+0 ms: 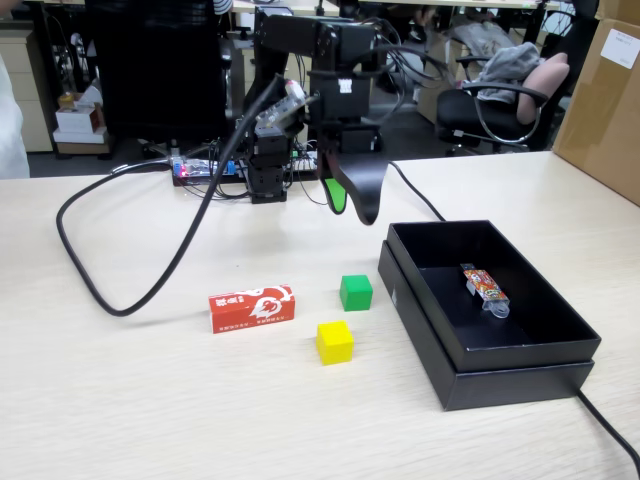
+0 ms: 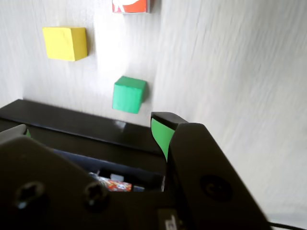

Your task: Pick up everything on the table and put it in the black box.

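In the fixed view, going left to right, the red carton (image 1: 252, 307) lies flat on the table (image 1: 120, 400) with its long side across the picture, its white markings facing up; nothing touches it. To its right sit the yellow cube (image 1: 335, 342) and the green cube (image 1: 356, 292), the green one at about one o'clock from the yellow, near each other but apart, both clean-edged and resting on a flat face, so each looks easy to pinch from above. All three are outside the black box (image 1: 520, 375), so the task seems hardly begun. The gripper (image 1: 352, 205) hangs in the air at about twelve o'clock from the green cube, clear of the tabletop and holding nothing; in the wrist view its jaws stand wide apart, green pads facing inward, likely spread ready for a first pick. At the right, the box lies open-topped, matte and shallow, at three o'clock from the cubes, with only a small colourful packet (image 1: 485, 287) inside.
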You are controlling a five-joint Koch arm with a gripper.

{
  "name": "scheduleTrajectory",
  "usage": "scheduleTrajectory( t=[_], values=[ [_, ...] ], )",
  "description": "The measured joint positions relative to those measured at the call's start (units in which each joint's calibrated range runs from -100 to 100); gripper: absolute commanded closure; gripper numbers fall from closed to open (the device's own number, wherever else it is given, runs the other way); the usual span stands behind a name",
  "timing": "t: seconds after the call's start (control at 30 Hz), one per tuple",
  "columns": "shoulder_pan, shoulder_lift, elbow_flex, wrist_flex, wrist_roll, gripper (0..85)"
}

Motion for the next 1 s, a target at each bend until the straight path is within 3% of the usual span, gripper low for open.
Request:
scheduleTrajectory(
  t=[0.37,1.0],
  values=[
    [-0.05,16.59,-0.73,3.13,0.1,37.9],
    [0.93,24.32,-2.19,3.7,1.47,38.2]
  ],
)
